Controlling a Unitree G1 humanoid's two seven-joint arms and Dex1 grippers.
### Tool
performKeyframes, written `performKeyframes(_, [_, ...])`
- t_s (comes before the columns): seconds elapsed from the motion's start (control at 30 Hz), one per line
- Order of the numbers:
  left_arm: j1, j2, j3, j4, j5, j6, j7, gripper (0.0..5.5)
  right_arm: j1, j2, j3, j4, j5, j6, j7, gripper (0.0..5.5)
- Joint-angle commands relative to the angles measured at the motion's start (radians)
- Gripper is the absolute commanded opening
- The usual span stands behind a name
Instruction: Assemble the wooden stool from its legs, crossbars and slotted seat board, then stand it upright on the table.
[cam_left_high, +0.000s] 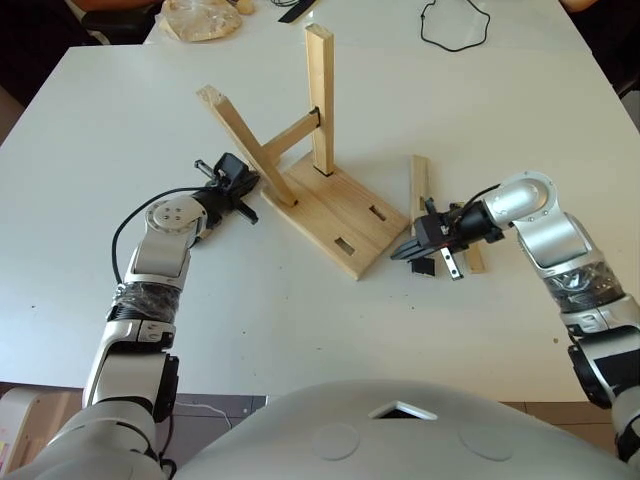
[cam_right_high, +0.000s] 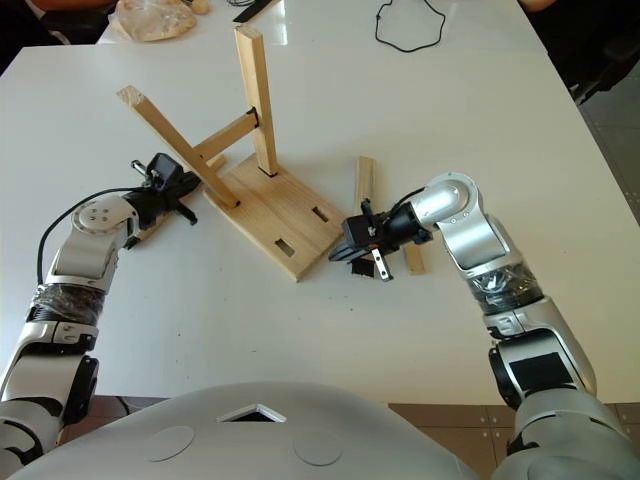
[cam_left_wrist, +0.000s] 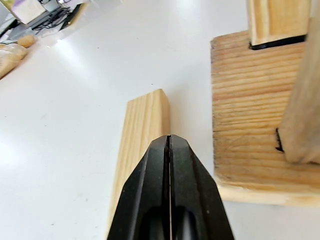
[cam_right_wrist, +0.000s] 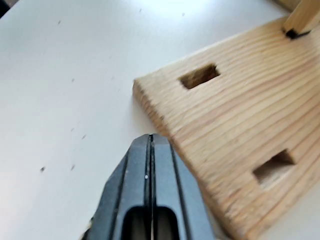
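White table (cam_left_high: 120, 110) is being used as the work surface, and the slotted seat board (cam_left_high: 330, 215) is lying flat near its middle. Two legs are being held in the board's far slots: the upright leg (cam_left_high: 320, 100) is standing straight, while the tilted leg (cam_left_high: 245, 145) is leaning away towards the robot's left, and the two are being joined by a crossbar (cam_left_high: 290, 135). Two empty slots (cam_left_high: 344, 244) are being left open along the board's near right side. A loose leg (cam_left_high: 419, 185) is lying on the table just beside the board's right edge, and a second wooden piece (cam_left_high: 472, 258) is being partly hidden behind the right gripper (cam_left_high: 400, 253). That claw is being kept clenched on nothing, its tips close to the board's near corner. The left gripper (cam_left_wrist: 169, 142) is likewise being kept clenched and empty, poised over another loose bar (cam_left_wrist: 145, 115) that is lying just beside the board's left corner. A bag (cam_left_high: 200, 18) and a black cable (cam_left_high: 455, 25) are lying at the far edge
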Motion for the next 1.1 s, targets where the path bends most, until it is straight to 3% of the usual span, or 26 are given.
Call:
performKeyframes(0.03, [0.070,0.064,0.066,-0.110,0.012,0.031,0.026,0.00,-0.036,0.029,-0.036,-0.053,0.058,0.025,-0.067,0.01])
performKeyframes(0.13, [0.243,0.156,0.121,-0.370,-0.062,0.135,-0.081,0.00,-0.176,0.112,-0.081,0.141,-0.019,-0.022,-0.290,0.01])
performKeyframes(0.23, [0.478,0.278,0.113,-0.613,-0.143,0.168,-0.271,0.00,-0.246,0.147,-0.071,0.327,-0.049,-0.083,-0.360,0.01])
performKeyframes(0.33, [0.499,0.257,0.085,-0.709,-0.195,0.234,-0.282,0.00,-0.296,0.180,-0.034,0.515,-0.115,-0.166,-0.432,0.01])
performKeyframes(0.57, [0.401,0.119,-0.078,-0.647,-0.138,0.279,-0.183,0.00,-0.411,0.247,0.050,0.826,-0.229,-0.315,-0.462,0.01])
performKeyframes(0.73, [0.411,0.086,-0.145,-0.611,-0.100,0.269,-0.160,0.00,-0.479,0.286,0.105,0.962,-0.305,-0.389,-0.454,0.01])
performKeyframes(1.1, [0.296,0.032,-0.151,-0.421,-0.028,0.193,-0.080,0.00,-0.437,0.268,0.099,0.921,-0.231,-0.445,-0.227,0.01])
